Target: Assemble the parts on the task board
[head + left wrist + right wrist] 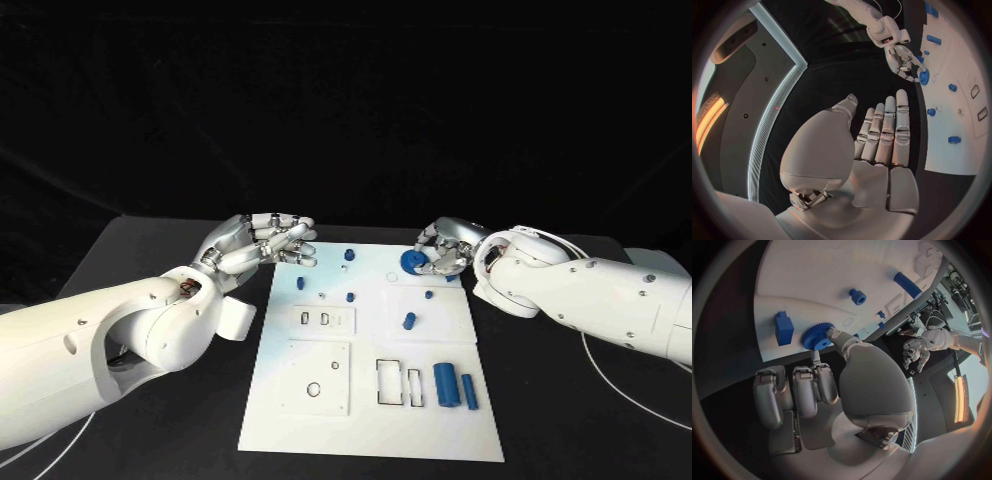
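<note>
2 hands over the task board point(289, 400), right hand point(447, 250) pinching a blue gear point(414, 262), left hand point(267, 240) empty, fingers apart.

The task board point(296, 395) lies in the middle of the table point(130, 250). The left hand point(267, 240) hangs over the table just beside the board's far left corner. The right hand point(444, 250) sits at the board's far right part, its fingers touching a gear point(414, 262) there. A small block point(784, 328) stands just beside the gear. Two cylinders point(456, 385) lie side by side near the board's near right corner, with a peg point(410, 321) between them and the gear
</note>
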